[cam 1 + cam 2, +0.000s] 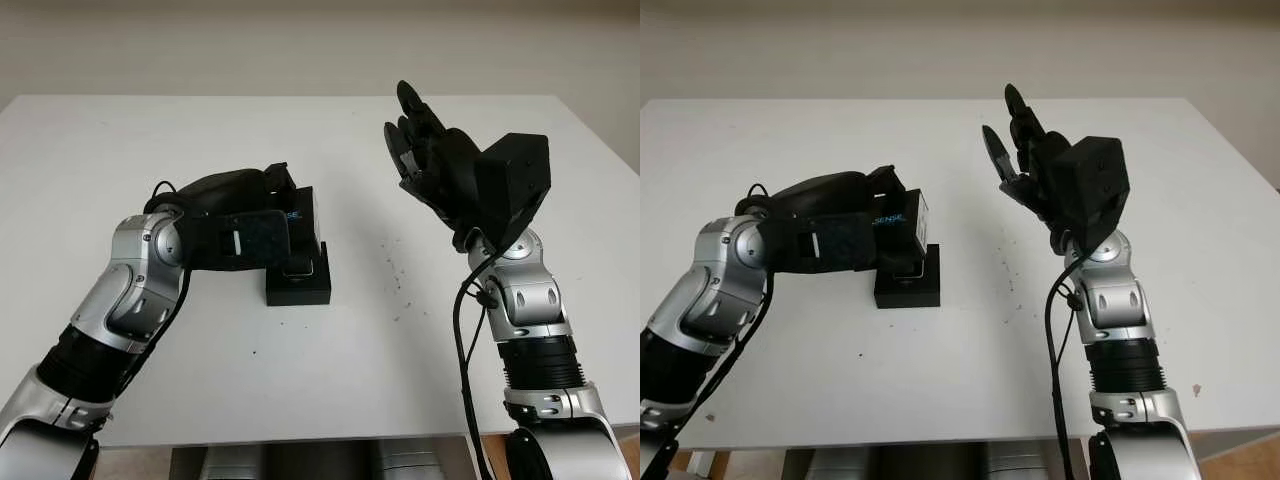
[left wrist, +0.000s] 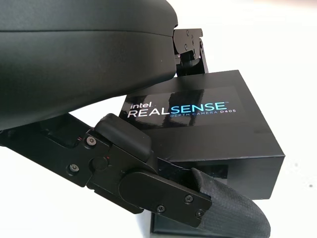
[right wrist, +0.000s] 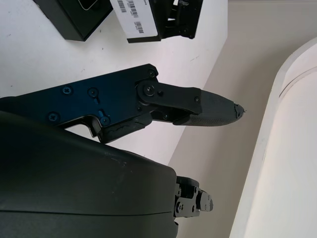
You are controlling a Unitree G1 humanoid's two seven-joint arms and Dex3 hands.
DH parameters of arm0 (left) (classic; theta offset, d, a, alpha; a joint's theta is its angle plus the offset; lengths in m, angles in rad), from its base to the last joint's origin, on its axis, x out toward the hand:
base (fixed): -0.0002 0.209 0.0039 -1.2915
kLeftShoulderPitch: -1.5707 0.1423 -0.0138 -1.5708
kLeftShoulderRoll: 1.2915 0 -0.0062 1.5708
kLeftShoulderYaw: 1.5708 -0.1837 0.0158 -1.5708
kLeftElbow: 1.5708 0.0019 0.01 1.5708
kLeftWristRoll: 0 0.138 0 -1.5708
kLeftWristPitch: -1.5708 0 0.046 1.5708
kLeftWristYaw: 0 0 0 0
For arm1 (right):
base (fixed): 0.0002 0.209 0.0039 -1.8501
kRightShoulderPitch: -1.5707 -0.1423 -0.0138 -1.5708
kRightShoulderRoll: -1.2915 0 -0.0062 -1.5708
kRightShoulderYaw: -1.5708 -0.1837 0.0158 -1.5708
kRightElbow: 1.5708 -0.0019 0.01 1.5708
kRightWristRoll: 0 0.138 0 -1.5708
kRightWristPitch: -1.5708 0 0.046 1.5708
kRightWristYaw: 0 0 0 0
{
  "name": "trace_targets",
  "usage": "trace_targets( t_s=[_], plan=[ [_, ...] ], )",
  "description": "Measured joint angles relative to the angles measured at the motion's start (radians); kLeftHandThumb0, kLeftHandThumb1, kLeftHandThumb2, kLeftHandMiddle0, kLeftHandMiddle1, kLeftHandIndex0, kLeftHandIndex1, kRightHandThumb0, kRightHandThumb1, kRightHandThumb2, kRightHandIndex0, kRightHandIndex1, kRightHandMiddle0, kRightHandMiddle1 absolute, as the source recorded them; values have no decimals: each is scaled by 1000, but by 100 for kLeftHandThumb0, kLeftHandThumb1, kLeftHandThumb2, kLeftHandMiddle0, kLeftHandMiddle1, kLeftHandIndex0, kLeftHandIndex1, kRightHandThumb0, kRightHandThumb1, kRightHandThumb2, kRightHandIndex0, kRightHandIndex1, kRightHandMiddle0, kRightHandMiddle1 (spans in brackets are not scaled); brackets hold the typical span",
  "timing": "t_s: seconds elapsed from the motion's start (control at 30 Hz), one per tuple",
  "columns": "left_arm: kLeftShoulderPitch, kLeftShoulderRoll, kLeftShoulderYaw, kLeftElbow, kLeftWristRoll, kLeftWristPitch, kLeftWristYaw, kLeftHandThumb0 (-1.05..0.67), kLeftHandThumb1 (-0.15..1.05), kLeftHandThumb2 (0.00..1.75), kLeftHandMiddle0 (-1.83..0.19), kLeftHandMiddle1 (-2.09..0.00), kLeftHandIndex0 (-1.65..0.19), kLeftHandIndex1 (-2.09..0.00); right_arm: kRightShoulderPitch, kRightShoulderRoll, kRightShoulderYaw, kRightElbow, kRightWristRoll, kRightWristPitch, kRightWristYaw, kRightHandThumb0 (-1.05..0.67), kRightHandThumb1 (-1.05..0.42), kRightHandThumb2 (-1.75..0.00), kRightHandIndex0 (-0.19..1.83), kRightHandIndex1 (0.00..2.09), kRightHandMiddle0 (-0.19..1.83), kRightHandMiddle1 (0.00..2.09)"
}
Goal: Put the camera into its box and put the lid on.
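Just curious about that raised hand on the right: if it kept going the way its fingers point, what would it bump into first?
Probably nothing: the open right hand points up and away, above the bare table. Depth is hard to judge.

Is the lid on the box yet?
Not yet: the left hand grips the RealSense lid above the open box base.

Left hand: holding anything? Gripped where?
Left hand holds the box lid, fingers on opposite side walls, above the box base. Right hand open, raised.
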Motion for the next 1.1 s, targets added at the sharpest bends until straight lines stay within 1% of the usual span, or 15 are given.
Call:
trace_targets(
  t_s=[0.1,0.13,0.17,0.27,0.37,0.5,0.63,0.67,0.73,0.83,0.9,0.93,1.1],
  plan=[
    [19,4,-8,-8,16,9,-10,-29,105,30,-53,-209,-15,-201,0,0,0,0,-2,0,-5,-66,-105,-53,-13,11,-8,2],
    [25,4,-8,-9,21,10,-11,-30,105,29,-48,-209,-11,-193,0,0,0,0,-2,2,-5,-66,-105,-53,-13,11,-9,2],
    [30,4,-8,-11,23,11,-15,-29,105,30,-40,-209,-7,-181,0,0,0,0,-1,7,-5,-66,-105,-53,-13,11,-8,2],
    [35,6,-8,-25,25,29,-42,-28,105,32,-30,-209,-6,-160,0,1,1,0,-3,10,-6,-66,-105,-53,-13,10,-7,3],
    [37,10,-8,-35,27,38,-67,-28,105,32,-28,-209,-10,-156,0,4,1,0,-4,9,-7,-67,-105,-54,-12,10,-7,3],
    [47,14,-8,-35,27,23,-67,-29,105,32,-30,-207,-16,-163,0,5,3,0,-11,8,-9,-67,-105,-54,-12,10,-7,3],
    [47,13,-8,-34,23,25,-68,-30,105,33,-34,-209,-12,-186,0,6,7,0,-18,8,-15,-67,-105,-53,-12,9,-7,3],
    [47,12,-8,-34,22,27,-69,-30,105,33,-32,-209,-11,-188,0,7,8,0,-18,8,-15,-67,-105,-53,-12,9,-7,3],
    [47,11,-8,-34,22,32,-72,-30,105,33,-34,-209,-11,-192,0,7,8,0,-17,8,-16,-66,-105,-53,-11,9,-7,3],
    [47,11,-9,-34,23,28,-71,-29,105,32,-42,-209,-13,-195,0,8,8,0,-18,8,-21,-66,-105,-54,-11,8,-7,3],
    [47,11,-9,-34,24,12,-65,-29,105,32,-53,-209,-18,-202,0,8,12,0,-21,8,-24,-66,-105,-54,-13,7,-8,3],
    [47,11,-10,-34,27,6,-61,-29,105,32,-55,-209,-19,-206,0,8,15,0,-24,8,-24,-66,-105,-55,-13,7,-7,4],
    [47,0,-14,-33,44,-4,-38,-27,105,33,-64,-209,-15,-209,2,8,27,1,-40,-3,-37,-66,-105,-54,-10,8,-1,7]
  ],
)
